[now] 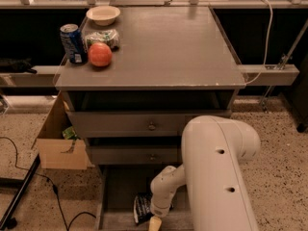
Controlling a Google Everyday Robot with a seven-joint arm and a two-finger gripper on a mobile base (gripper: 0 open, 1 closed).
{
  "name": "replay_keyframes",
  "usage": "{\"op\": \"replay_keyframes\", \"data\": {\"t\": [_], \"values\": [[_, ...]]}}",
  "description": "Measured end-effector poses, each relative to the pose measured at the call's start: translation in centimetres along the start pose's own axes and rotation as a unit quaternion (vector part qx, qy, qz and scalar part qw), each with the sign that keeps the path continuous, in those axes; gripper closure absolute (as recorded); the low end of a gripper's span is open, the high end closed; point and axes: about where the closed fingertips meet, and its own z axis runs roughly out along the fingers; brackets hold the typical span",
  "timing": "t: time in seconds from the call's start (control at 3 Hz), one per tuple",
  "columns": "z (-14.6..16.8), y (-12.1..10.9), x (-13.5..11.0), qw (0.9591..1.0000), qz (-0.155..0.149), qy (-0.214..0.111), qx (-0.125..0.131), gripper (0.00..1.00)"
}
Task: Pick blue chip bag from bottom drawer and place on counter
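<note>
At bottom centre, the gripper hangs in the bottom drawer beside the blue chip bag; whether it grasps anything, I cannot tell

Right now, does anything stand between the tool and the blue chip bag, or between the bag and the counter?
Nothing visible does. The tool is down in the bottom drawer, right beside the blue chip bag. On the counter, the soda can, apple, packet and bowl sit at the rear left only.
</note>
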Motion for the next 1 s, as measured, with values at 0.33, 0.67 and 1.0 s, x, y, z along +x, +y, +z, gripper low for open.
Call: {"op": "replay_keyframes", "data": {"t": [0.33, 0.67, 1.0], "values": [[0.37, -1.62, -0.19, 0.9999, -0.005, -0.009, -0.011, 0.00], [0.70, -1.39, -0.06, 0.9998, -0.004, -0.008, -0.016, 0.00], [1.31, -2.01, -0.36, 0.9999, 0.001, -0.005, -0.015, 0.00]]}}
